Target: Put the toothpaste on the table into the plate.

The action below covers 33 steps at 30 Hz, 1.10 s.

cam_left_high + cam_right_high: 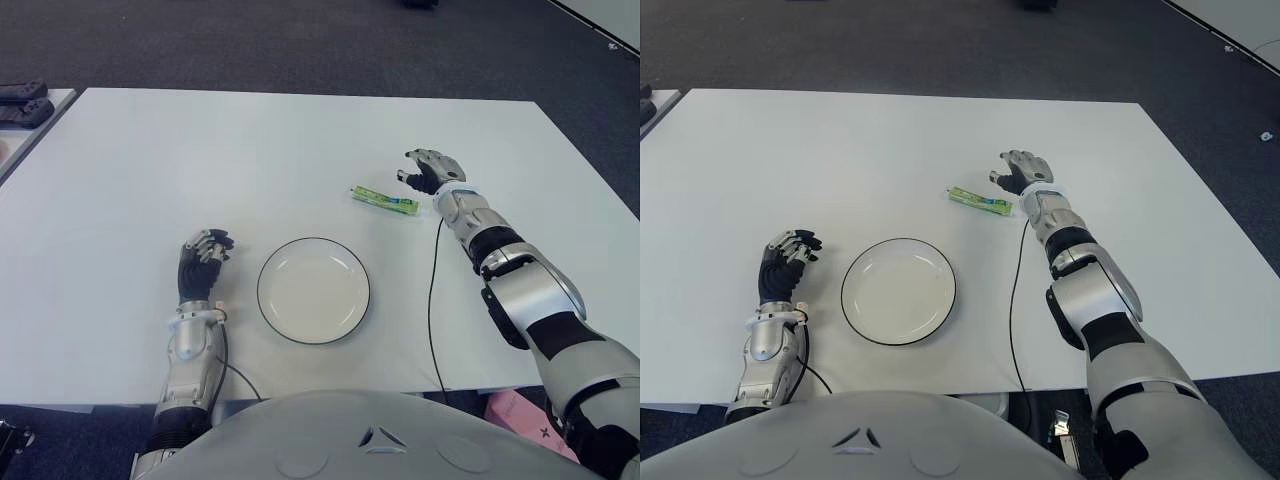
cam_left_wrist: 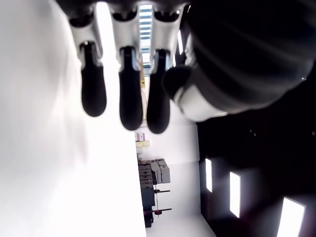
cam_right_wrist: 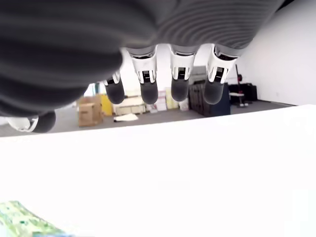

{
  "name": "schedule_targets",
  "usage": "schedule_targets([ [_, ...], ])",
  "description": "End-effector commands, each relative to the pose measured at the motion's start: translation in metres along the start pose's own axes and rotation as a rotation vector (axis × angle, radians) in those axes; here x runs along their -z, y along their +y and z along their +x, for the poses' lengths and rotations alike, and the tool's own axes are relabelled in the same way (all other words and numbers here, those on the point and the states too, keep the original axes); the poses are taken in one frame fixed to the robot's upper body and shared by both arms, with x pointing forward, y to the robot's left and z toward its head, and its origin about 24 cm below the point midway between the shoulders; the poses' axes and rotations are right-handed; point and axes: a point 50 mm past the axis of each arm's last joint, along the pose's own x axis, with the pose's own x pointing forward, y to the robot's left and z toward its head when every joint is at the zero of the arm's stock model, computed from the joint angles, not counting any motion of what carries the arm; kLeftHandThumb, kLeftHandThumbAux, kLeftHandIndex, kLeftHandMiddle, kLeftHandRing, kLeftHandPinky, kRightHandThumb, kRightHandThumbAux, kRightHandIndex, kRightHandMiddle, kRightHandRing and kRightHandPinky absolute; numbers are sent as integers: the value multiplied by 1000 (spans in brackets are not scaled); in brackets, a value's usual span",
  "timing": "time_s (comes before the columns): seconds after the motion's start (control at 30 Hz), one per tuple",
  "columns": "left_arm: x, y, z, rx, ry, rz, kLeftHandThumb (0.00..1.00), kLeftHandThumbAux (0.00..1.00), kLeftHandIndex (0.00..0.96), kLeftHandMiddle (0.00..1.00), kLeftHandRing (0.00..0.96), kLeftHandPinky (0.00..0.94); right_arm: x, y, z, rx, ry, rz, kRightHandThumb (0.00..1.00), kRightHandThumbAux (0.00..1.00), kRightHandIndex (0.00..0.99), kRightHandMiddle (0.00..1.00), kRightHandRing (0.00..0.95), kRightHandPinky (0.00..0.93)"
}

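Note:
A small green toothpaste tube (image 1: pixel 385 199) lies flat on the white table (image 1: pixel 300 140), a short way beyond and to the right of the white plate (image 1: pixel 313 290) with a dark rim. My right hand (image 1: pixel 428 170) hovers just right of the tube's right end, fingers loosely spread and holding nothing. In the right wrist view the fingertips (image 3: pixel 148 91) hang above the table and the toothpaste (image 3: pixel 22 219) shows at the corner, apart from them. My left hand (image 1: pixel 203 255) shows left of the plate, its fingers relaxed and holding nothing.
A black cable (image 1: pixel 432 300) runs along the table from my right forearm to the near edge. Dark objects (image 1: pixel 22 103) lie on a second table at the far left. Dark carpet surrounds the table.

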Motion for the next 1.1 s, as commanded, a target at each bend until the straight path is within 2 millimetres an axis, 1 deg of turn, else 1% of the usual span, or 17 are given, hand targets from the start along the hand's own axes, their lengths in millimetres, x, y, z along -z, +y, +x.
schedule_targets([
  [0.03,17,1,-11,-13,112,3,705,724,429,499,496,518,-4,9,0,-53,9,-55,561,134,0,0,0,0],
  [0.33,17,1,-11,-16,110,13,705,725,428,500,498,524,-11,24,-5,-78,-53,-90,552,135,0,0,0,0],
  [0.6,16,0,-10,-9,109,14,704,725,428,501,500,523,-8,34,-10,-139,-65,-140,558,123,0,0,0,0],
  [0.73,16,0,-9,-7,104,13,704,725,428,501,501,530,-8,40,-13,-152,-74,-157,559,122,0,0,0,0],
  [0.9,15,0,-9,-7,100,10,705,725,428,497,498,513,-8,45,-16,-162,-83,-169,565,124,0,0,0,0],
  [1.1,14,0,-10,-6,104,12,703,726,426,495,496,514,-10,54,-24,-172,-105,-176,566,124,0,0,0,0],
])
